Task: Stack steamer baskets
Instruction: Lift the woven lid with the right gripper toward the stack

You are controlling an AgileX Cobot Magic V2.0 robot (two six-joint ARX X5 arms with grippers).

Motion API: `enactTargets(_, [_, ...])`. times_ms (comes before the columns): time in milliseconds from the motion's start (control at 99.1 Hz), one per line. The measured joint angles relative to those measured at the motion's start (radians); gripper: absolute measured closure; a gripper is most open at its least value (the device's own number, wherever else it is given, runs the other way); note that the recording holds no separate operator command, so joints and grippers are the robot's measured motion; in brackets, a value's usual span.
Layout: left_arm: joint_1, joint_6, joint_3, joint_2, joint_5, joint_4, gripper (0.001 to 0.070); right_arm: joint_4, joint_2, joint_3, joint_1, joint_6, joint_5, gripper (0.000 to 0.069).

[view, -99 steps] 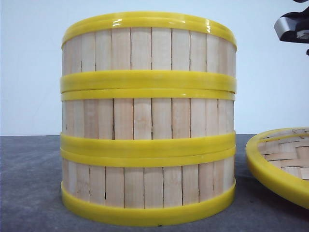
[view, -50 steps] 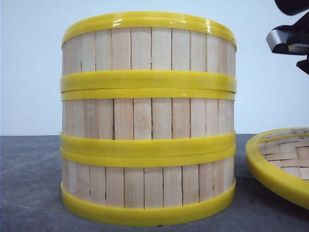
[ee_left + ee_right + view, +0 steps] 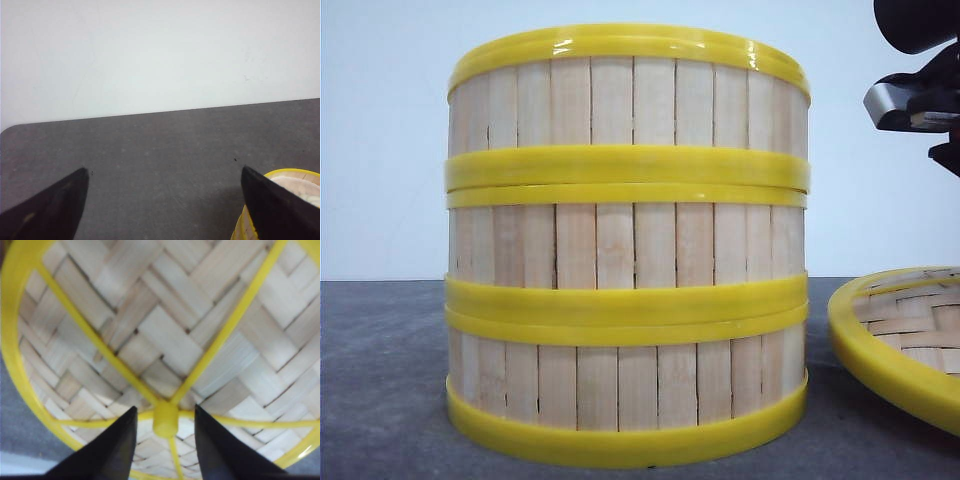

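Observation:
Three steamer baskets stand in one stack in the front view: the top one [image 3: 630,100], the middle one [image 3: 630,240] and the bottom one [image 3: 630,385], rims lined up. Part of a basket's top [image 3: 300,186] shows beside one finger in the left wrist view. My left gripper [image 3: 164,170] is open wide over bare table. My right gripper [image 3: 165,410] is open, its fingers on either side of the yellow hub [image 3: 166,421] of the woven lid [image 3: 170,335], with small gaps on both sides. The right arm [image 3: 915,100] hangs at the upper right.
The yellow-rimmed woven lid [image 3: 880,360] lies tilted, outer side up, to the right of the stack on the dark grey table [image 3: 380,380]. A white wall [image 3: 160,50] stands behind the table's far edge.
The right arm has come down and a little to the left, towards the lid. The stack and the lid have not moved.

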Motion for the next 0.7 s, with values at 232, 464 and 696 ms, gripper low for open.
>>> enactTargets(232, [0.000, 0.000, 0.000, 0.000, 0.000, 0.000, 0.0115, -0.002, 0.042, 0.013, 0.000, 0.000, 0.003, 0.0506])
enactTargets(464, [0.000, 0.000, 0.000, 0.000, 0.000, 0.000, 0.0115, 0.004, 0.048, 0.015, 0.014, -0.007, 0.005, 0.0628])
enactTargets(696, [0.000, 0.000, 0.000, 0.000, 0.000, 0.000, 0.0115, 0.009, 0.048, 0.019, 0.013, -0.008, -0.001, 0.0629])
